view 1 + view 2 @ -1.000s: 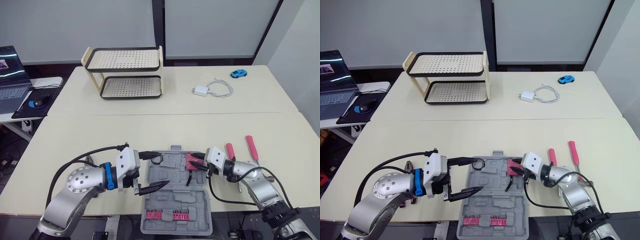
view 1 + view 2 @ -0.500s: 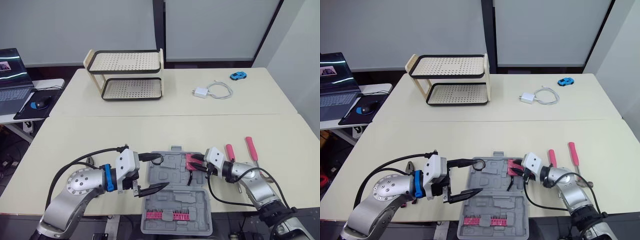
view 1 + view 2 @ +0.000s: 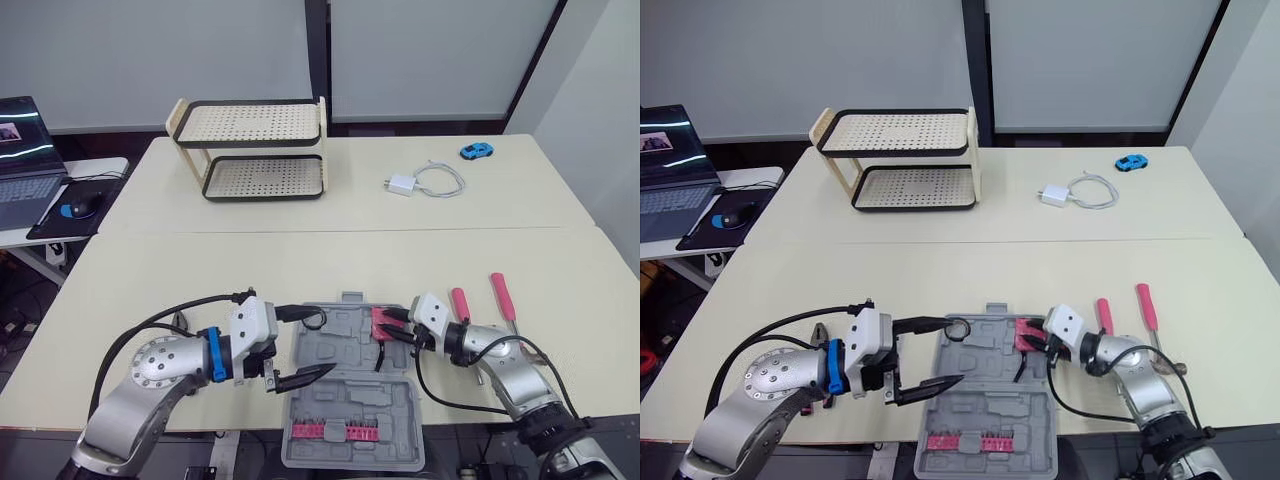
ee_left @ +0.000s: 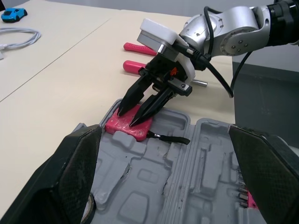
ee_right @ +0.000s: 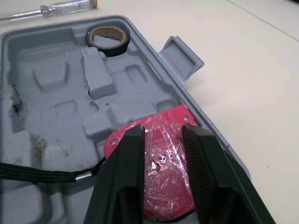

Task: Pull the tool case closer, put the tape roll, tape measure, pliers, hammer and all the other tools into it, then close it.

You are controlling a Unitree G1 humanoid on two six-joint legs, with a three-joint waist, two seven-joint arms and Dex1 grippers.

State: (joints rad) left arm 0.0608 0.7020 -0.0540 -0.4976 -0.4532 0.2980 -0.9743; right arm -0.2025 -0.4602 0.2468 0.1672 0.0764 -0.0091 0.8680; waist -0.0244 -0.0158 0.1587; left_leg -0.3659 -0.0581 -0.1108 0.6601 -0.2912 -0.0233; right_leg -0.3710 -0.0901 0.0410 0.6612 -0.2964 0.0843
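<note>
The grey tool case (image 3: 352,385) lies open at the table's front edge, with a pink bit holder (image 3: 335,430) in its near half. A black tape roll (image 3: 313,320) sits in its far left pocket. In the far right pocket lies the red tape measure (image 5: 161,163), its black strap (image 4: 168,138) trailing across the case. My right gripper (image 3: 385,330) hovers just above it, fingers a little open, tips touching its top face. My left gripper (image 3: 300,348) stands wide open over the case's left edge, holding nothing. A red-handled screwdriver and hammer lie right of the case.
A screwdriver (image 5: 60,7) lies on the table beyond the case's left side. At the far side stand a two-tier rack (image 3: 260,150), a white charger with cable (image 3: 425,180) and a blue toy car (image 3: 477,150). A laptop (image 3: 20,150) sits on a side desk.
</note>
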